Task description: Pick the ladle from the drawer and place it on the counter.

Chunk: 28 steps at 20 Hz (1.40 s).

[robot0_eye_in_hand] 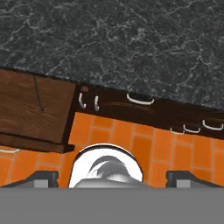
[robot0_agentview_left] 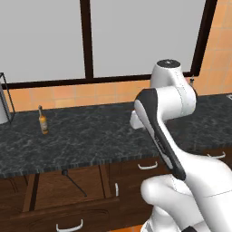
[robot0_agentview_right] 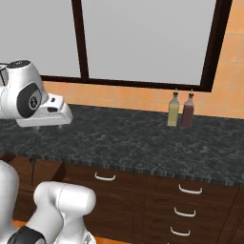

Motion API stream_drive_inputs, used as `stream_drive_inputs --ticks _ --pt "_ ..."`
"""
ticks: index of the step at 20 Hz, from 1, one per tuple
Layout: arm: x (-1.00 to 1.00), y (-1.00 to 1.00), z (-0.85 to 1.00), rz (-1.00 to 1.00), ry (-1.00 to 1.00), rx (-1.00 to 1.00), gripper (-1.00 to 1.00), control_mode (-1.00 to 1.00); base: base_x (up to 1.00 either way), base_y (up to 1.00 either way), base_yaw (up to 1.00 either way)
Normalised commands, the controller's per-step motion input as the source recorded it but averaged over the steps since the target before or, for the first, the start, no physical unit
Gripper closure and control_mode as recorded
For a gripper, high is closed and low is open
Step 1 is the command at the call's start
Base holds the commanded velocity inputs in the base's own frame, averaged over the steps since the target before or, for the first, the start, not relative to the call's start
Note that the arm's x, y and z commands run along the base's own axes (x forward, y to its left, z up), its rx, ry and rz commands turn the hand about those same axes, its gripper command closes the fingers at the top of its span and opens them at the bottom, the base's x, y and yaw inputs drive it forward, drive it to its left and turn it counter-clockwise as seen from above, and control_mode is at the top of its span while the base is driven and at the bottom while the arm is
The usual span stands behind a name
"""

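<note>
The drawer (robot0_agentview_left: 50,192) stands pulled out below the counter (robot0_agentview_left: 90,136) at the lower left, its light brown inside showing. The ladle (robot0_agentview_left: 75,182), thin and black, lies slantwise in it. In the hand view the drawer (robot0_eye_in_hand: 26,109) is at the left, and the ladle (robot0_eye_in_hand: 39,94) shows there as a thin dark line. My gripper (robot0_eye_in_hand: 113,178) is open, its two tips far apart and nothing between them. It hovers over the counter's front edge (robot0_eye_in_hand: 131,43), up and to the right of the drawer, well apart from the ladle. The gripper (robot0_agentview_right: 46,127) points down at the left of the right base view.
A small amber bottle (robot0_agentview_left: 43,120) stands on the counter at the left, beside a grey wire-framed object (robot0_agentview_left: 4,102). Two taller bottles (robot0_agentview_right: 174,110) (robot0_agentview_right: 188,110) stand by the back wall on the right. Narrow shut drawers with white handles (robot0_agentview_right: 190,189) sit under the counter. Orange floor tiles (robot0_eye_in_hand: 140,144) lie below.
</note>
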Motion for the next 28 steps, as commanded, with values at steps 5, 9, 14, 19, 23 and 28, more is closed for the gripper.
stream_drive_inputs --ticks 5,9,14,19,23,28 --pt "-0.96 0.83 -0.22 0.20 -0.06 -0.18 -1.00 -1.00 0.00 0.00 0.00" --pt "-0.70 0.63 -0.14 0.12 -0.02 -0.10 -1.00 -1.00 0.00 0.00 0.00" --pt "-0.56 0.62 -0.42 0.18 -0.01 -0.09 -1.00 -1.00 0.00 0.00 0.00" --pt "-0.35 1.00 -0.66 0.46 -0.02 -0.15 -1.00 -1.00 0.00 0.00 0.00" --pt "-0.43 1.00 -0.56 0.65 0.00 -0.20 -1.00 -1.00 0.00 0.00 0.00" --pt "0.21 0.87 -0.44 0.46 0.13 -0.27 -1.00 -1.00 0.00 0.00 0.00"
